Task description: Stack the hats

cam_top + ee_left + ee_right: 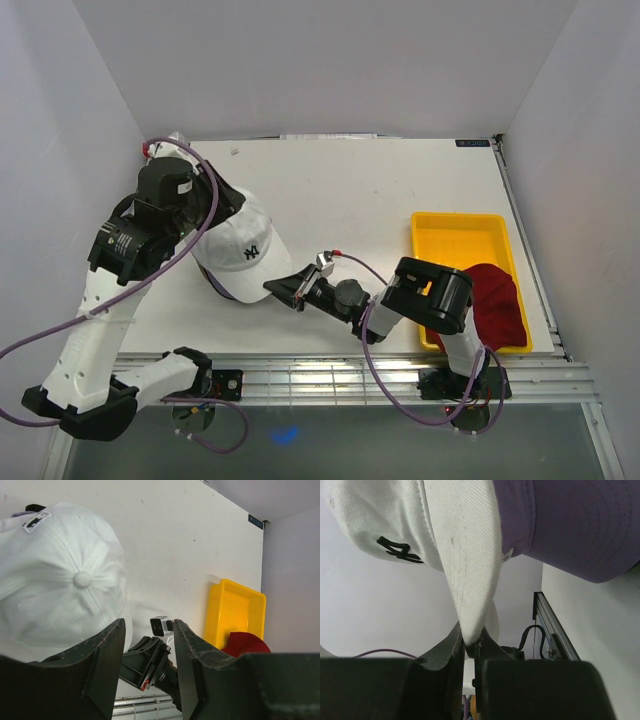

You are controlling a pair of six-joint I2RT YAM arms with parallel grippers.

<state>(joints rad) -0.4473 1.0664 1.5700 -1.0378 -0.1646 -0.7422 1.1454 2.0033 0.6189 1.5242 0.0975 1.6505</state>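
Your right gripper (470,641) is clamped on the brim tip of the white cap (240,240). That cap sits at the left of the table, and the brim of the lavender cap (580,525) shows directly beneath it. Your left gripper (147,630) hangs over the crown with its fingers apart, holding nothing. The main risk is that brim pinch. If you pull or twist before letting go, the soft cap may slide off what lies under it or drag the lavender one askew. The two wrists are also near each other, so a careless retreat could knock them together. The red cap (497,300) lies in the tray (455,225), over its near right corner. A shallow grab there may catch plastic along with cloth.
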